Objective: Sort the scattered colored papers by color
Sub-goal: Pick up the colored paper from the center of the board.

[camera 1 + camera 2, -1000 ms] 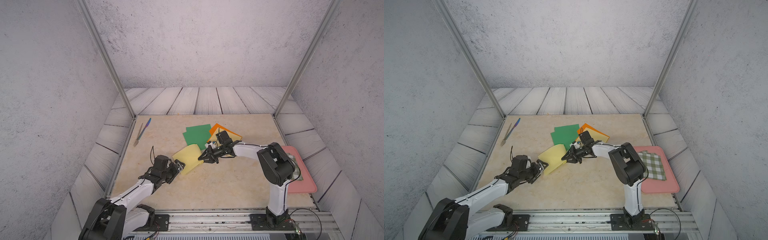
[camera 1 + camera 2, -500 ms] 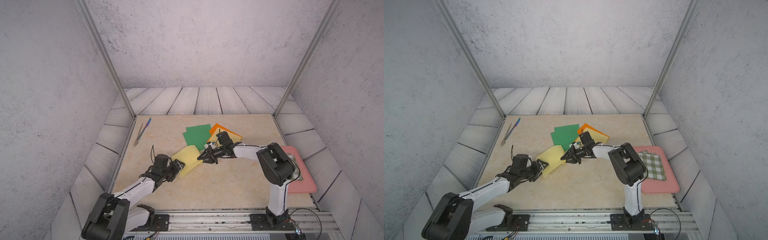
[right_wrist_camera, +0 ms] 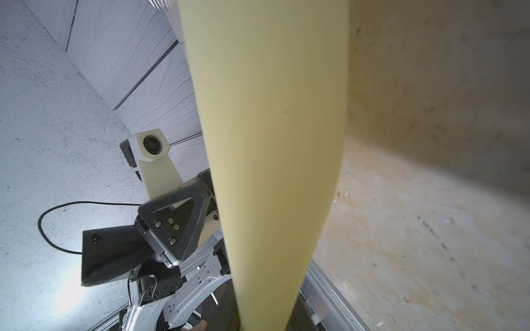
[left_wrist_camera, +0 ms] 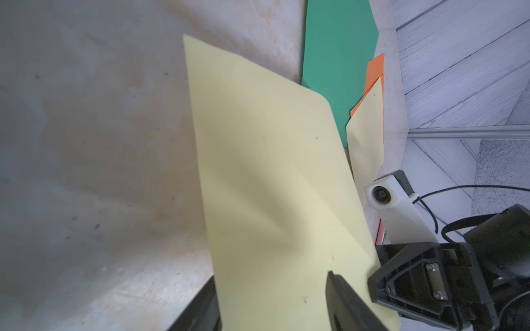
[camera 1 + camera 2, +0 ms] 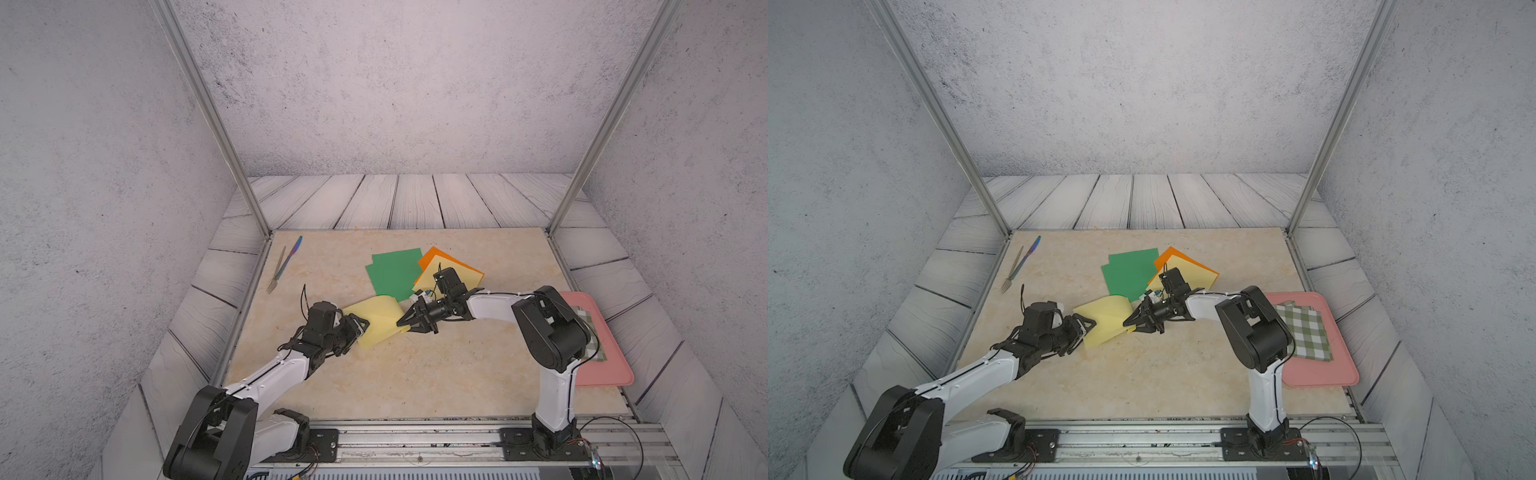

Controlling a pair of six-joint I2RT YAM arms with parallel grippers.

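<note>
Your right gripper point(image 5: 404, 325) pinches one end of the bent yellow paper point(image 5: 376, 318) | your left gripper point(image 5: 360, 329) has its jaws apart, the other end between them.

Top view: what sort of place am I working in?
Probably a staged robot test cell, not a real room: backdrop panels on aluminium posts, a marble-look tabletop, a metal mounting rail in front.

Right wrist view: the yellow paper point(image 3: 266, 143) blocks the frame's centre. Its lower end leaves the bottom edge, and the right gripper point(image 5: 402, 325) tips are unseen there. Left wrist view: the left gripper point(image 4: 271, 276) is cut off at the bottom edge. In a top view, the right arm point(image 5: 548, 328) masks most of the checked cloth point(image 5: 597, 351).
</note>
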